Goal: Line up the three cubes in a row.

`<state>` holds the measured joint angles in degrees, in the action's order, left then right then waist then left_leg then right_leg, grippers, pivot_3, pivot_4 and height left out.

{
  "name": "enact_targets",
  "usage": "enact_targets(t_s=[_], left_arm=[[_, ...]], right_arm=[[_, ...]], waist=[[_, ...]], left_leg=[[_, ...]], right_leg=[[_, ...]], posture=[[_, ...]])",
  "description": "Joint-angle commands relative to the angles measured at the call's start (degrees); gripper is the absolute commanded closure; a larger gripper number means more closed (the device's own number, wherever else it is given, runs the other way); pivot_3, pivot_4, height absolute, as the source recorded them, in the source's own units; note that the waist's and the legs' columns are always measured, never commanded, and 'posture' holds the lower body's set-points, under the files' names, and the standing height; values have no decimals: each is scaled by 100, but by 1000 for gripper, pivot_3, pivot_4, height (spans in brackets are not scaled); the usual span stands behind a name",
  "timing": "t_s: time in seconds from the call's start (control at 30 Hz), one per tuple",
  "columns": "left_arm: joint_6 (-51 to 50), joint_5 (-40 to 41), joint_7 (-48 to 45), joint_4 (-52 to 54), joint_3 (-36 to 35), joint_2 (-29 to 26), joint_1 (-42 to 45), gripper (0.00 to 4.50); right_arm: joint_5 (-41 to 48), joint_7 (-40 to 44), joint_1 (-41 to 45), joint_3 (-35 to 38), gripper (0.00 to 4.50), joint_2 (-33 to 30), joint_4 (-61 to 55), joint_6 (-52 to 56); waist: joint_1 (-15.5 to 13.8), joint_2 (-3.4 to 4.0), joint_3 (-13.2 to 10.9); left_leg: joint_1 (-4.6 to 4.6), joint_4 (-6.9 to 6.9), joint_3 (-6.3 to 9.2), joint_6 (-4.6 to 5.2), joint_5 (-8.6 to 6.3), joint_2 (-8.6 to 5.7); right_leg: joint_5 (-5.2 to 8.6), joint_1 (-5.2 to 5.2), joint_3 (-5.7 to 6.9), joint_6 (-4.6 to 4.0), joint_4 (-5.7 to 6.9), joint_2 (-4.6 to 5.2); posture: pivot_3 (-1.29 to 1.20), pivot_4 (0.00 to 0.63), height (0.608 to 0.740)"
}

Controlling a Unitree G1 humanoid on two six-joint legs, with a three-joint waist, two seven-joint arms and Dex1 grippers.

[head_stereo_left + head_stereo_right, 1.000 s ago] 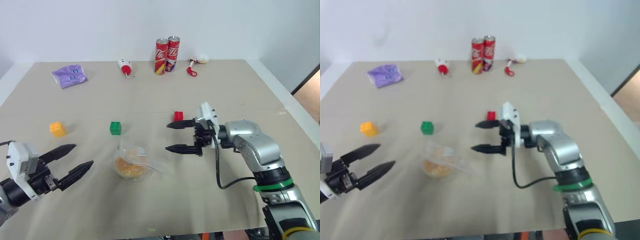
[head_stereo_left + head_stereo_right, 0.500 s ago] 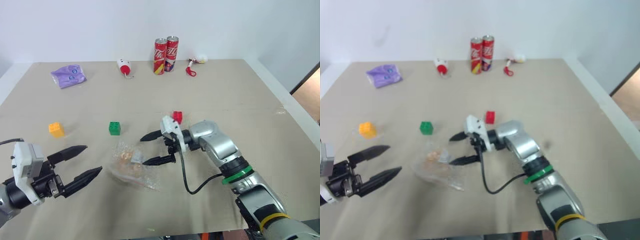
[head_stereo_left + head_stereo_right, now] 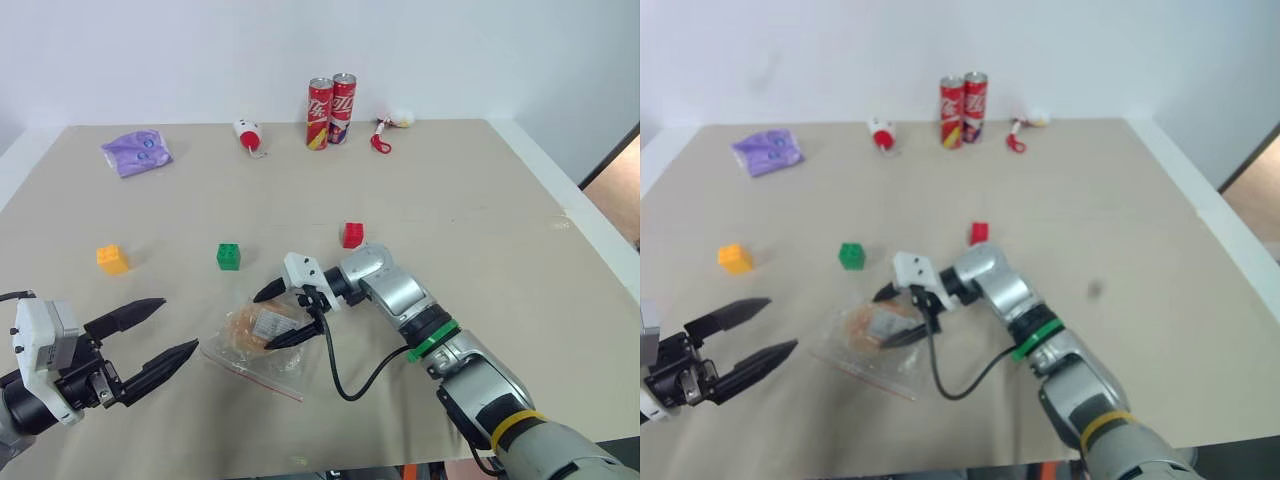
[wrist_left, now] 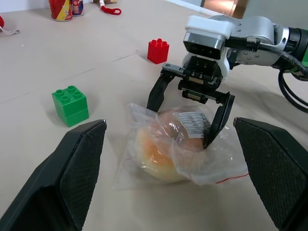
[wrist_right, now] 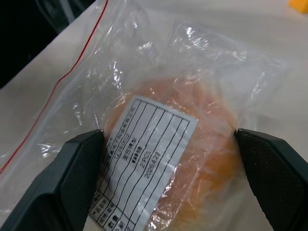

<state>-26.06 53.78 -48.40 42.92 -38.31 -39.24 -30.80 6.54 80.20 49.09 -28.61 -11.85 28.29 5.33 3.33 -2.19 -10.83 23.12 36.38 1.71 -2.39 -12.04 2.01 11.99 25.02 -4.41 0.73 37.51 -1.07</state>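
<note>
Soft, even light is falling on the table [image 3: 480,190]; shadows are lying faint, glare glinting on the plastic bag [image 5: 159,91]

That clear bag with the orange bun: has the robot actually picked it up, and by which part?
Not held. The right gripper stands open astride the bagged bun on the table; the left gripper is open and empty.

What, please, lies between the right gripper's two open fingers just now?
The clear bag of orange food sits between the right gripper's spread fingers, as seen in the left wrist view.
</note>
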Motion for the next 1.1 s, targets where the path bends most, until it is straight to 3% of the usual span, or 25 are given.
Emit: enact_targets(t_s=[0.03,0.13,0.33,0.67,0.87,0.93,1.1], left_arm=[[118,-30,67,221,-95,13,-25,70],[114,-27,117,253,-57,13,-6,70],[84,-87,113,211,93,-66,139,70],[65,-285,79,-183,751,-207,952,70],[153,-520,87,-366,1300,-87,1423,70],[208,-627,81,-434,1493,-3,1532,70],[338,-831,24,-597,1803,148,1723,70]], right_arm=[[-308,-86,137,-105,424,188,560,-232],[-347,-159,204,-20,1026,315,879,-417],[-478,-480,176,91,3180,365,1220,-557],[-13,237,42,651,3180,-571,514,-28],[541,903,244,1296,3180,-1648,-1,471],[907,1160,295,1534,3180,-2425,-166,558],[485,912,672,1876,3180,-3446,751,-2]], waist=[[23,0,0],[74,0,1],[106,1,1],[42,6,0],[28,8,-1],[38,16,-6],[79,23,-11]], left_leg=[[-5,0,0,0,0,3],[-11,0,0,0,0,13],[-33,0,0,0,0,56],[-37,4,-12,-5,7,51],[-5,6,-33,-10,4,53],[0,-2,-37,-8,3,57],[3,-8,-45,3,-5,59]], right_leg=[[-1,-2,0,-2,0,-3],[-6,-5,0,-9,1,-14],[-19,-13,-4,-34,4,-68],[-21,-22,-9,-38,13,-55],[-17,6,-24,-32,10,-56],[-14,16,-28,-37,11,-64],[-2,24,-37,-40,13,-73]], posture=[[0,150,740],[0,150,740],[0,150,740],[0,150,740],[0,150,740],[0,150,740],[0,150,740]])
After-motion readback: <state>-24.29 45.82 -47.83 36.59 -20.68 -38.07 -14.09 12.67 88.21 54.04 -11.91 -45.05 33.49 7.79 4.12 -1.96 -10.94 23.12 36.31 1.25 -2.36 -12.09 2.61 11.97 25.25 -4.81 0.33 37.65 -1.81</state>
